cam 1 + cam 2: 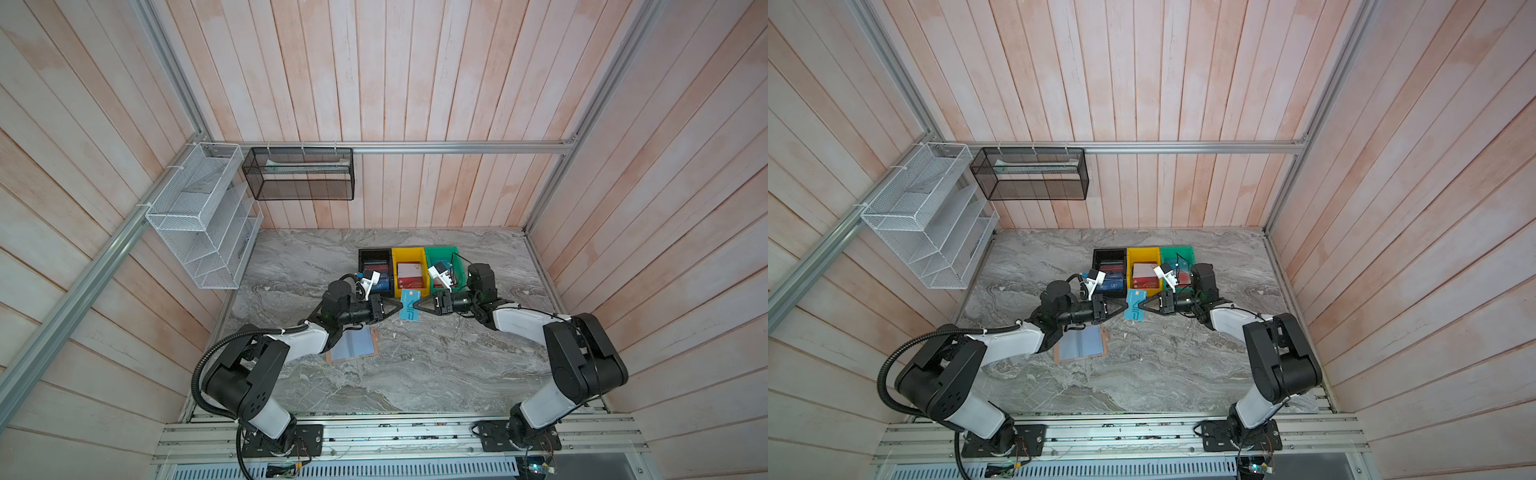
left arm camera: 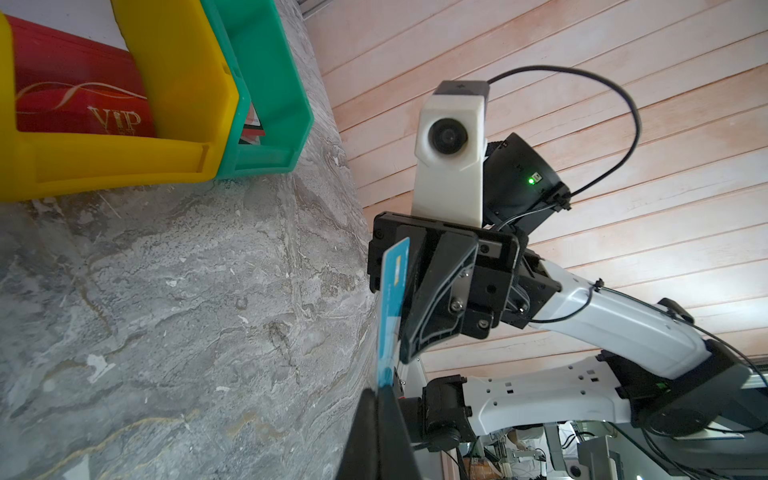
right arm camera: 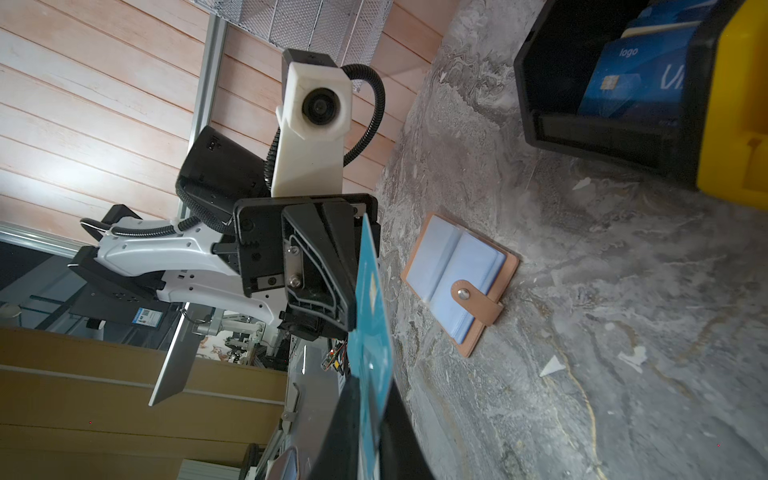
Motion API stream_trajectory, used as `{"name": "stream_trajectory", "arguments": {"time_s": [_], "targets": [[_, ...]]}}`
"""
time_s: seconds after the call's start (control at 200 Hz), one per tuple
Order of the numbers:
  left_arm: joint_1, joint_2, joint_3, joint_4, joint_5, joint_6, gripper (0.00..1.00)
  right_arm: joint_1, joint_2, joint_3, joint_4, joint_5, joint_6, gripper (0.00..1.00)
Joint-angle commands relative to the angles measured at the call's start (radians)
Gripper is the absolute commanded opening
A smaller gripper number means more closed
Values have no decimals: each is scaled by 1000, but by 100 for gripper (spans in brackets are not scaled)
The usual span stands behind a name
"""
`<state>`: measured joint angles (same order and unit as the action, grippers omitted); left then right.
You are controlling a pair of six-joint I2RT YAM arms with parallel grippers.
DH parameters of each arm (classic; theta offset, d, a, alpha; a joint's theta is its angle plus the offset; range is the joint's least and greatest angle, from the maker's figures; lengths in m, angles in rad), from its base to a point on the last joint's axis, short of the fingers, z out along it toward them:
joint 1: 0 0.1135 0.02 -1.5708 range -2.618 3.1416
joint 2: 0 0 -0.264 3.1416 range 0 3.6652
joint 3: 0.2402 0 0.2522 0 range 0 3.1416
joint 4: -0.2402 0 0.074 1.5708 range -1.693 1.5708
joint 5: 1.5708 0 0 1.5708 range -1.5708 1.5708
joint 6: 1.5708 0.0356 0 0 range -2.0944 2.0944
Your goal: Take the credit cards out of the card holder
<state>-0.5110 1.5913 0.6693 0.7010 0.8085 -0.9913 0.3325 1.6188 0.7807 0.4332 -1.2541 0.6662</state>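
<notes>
Left claw (image 1: 400,307), right claw (image 1: 417,305) both clenched on blue card (image 1: 409,309); card holder (image 1: 353,345) at seven o'clock. Loosen left before right pulls away.

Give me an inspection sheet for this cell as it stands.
Surface: grey marble-look table, a few pale flecks.
Job's things: blue card held above the table in front of the bins; card holder lying open and flat under the left arm.
Clutter: black bin, yellow bin and green bin in a row, cards inside.
Hands: left hand and right hand both shut on the blue card, from opposite edges.
Cables: ribbed conduit along the left arm; thin cable loop at the right wrist camera.
Surroundings: white wire rack and black mesh basket on plank walls.
</notes>
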Motion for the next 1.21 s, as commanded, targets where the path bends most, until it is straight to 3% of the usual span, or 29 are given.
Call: {"name": "stream_trajectory", "arguments": {"time_s": [0.0,0.06,0.175,0.315,0.51,0.73,0.98,1.2], "targets": [[-5,-20,-4,-34,-15,34,0,5,-18,5,69,-6,33,7],[-4,-24,-1,-50,-24,41,0,5,-25,-5,99,-1,60,6],[5,-38,-8,-71,-37,48,12,3,-46,-20,116,31,99,4],[19,-87,-16,-128,-60,76,15,-13,-94,-53,142,96,188,3],[27,-194,-22,-299,-129,171,16,-56,-206,-166,276,337,429,3],[78,-306,-99,-345,-138,194,16,-75,-305,-348,558,691,768,0],[111,-334,-67,-468,-102,268,16,-35,-264,-334,548,940,910,0],[121,-332,-91,-418,-90,246,16,0,-150,-316,544,1093,1048,0]]}}
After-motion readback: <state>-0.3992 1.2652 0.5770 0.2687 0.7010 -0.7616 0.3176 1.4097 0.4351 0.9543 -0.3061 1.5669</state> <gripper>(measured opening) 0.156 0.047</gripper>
